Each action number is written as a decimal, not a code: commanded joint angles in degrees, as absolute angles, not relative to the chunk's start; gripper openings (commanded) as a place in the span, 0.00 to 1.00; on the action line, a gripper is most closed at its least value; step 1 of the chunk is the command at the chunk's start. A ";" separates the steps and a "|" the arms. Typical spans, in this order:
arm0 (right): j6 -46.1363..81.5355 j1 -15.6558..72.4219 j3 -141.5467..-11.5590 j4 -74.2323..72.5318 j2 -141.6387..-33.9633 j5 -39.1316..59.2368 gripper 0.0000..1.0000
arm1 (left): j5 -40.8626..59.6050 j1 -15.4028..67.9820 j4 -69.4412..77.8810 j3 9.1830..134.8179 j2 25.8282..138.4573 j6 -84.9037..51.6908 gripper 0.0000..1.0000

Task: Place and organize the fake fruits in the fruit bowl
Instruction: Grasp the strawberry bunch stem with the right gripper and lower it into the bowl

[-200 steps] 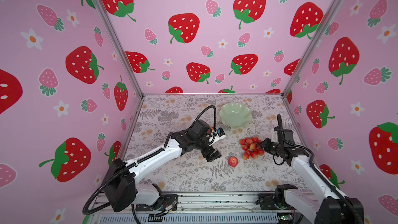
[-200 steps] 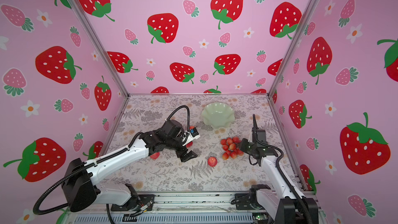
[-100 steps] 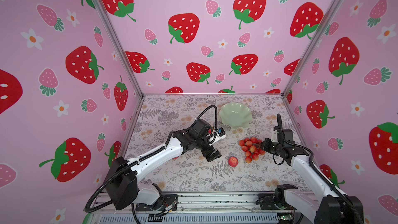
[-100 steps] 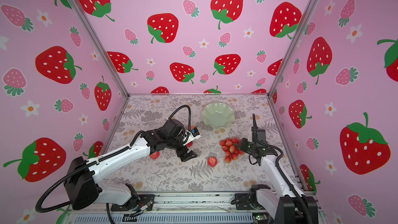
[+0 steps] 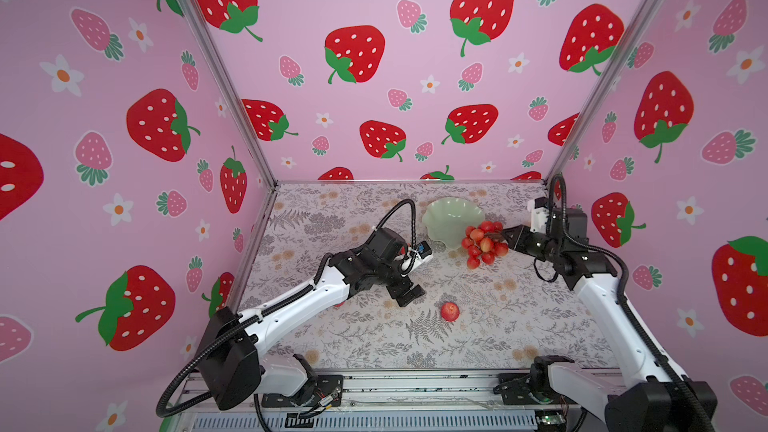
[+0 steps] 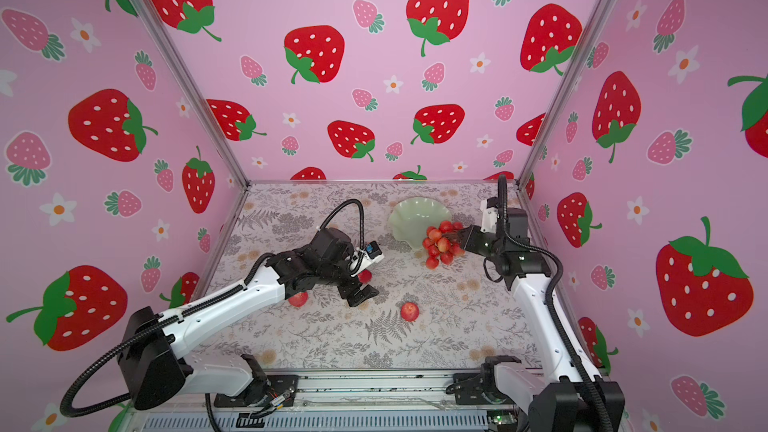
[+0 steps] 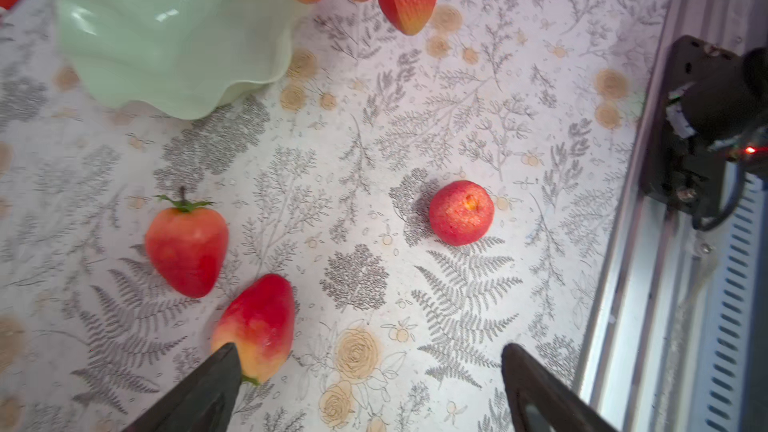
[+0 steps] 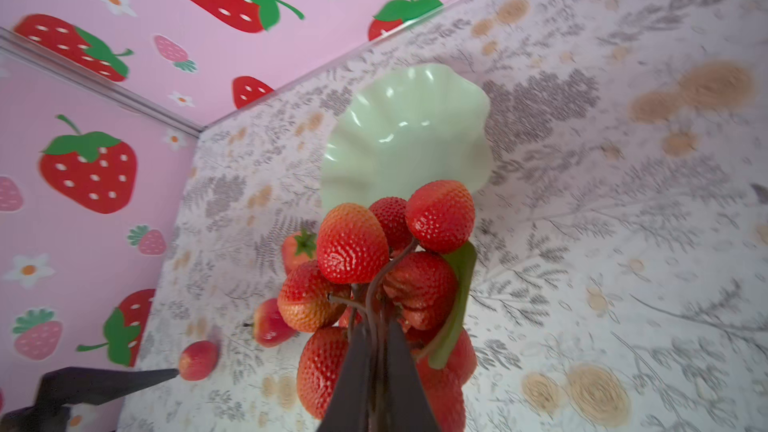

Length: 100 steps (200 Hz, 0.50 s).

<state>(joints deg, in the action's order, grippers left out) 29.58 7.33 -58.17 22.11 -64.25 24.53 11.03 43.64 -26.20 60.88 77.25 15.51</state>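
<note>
The right gripper has its dark tapered fingers pressed together on the thin wiry stems of a bunch of small red-orange dimpled berries. Pinching the stems rather than the bodies seems sensible, since the rounded, slick-looking fruits would likely slip or scatter. The cluster dangles from that pinch just beside the near edge of the pale green glossy bowl with a wavy scalloped rim, which looks empty. That suggests the carry to the bowl is in hand but the drop is not yet made. A flat green leaf hangs among the berries. The left gripper hovers well above the floral-printed tabletop with its fingers spread wide and nothing between them, apparently lined up for a pick. One finger is well above a smooth red-and-yellow strawberry, only overlapping it in the view. A second strawberry with a green cap lies just beside it. A small round red-yellow apple-like fruit with a matte, speckled skin rests well apart, and another such fruit peeks from under the left arm.
</note>
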 commanded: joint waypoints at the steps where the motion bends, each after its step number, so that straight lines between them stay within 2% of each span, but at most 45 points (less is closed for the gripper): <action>1: 32.10 7.12 -64.16 17.30 -67.97 32.69 0.00 | 1.36 42.43 -22.59 60.71 74.86 14.83 0.99; 48: 43.66 7.60 -68.52 -2.76 -80.45 37.05 0.00 | -4.52 40.10 -21.52 60.65 73.88 13.48 0.99; 100: 42.18 11.10 -72.69 -10.13 -94.64 34.94 0.00 | -3.87 38.88 -19.81 59.62 72.71 12.94 0.99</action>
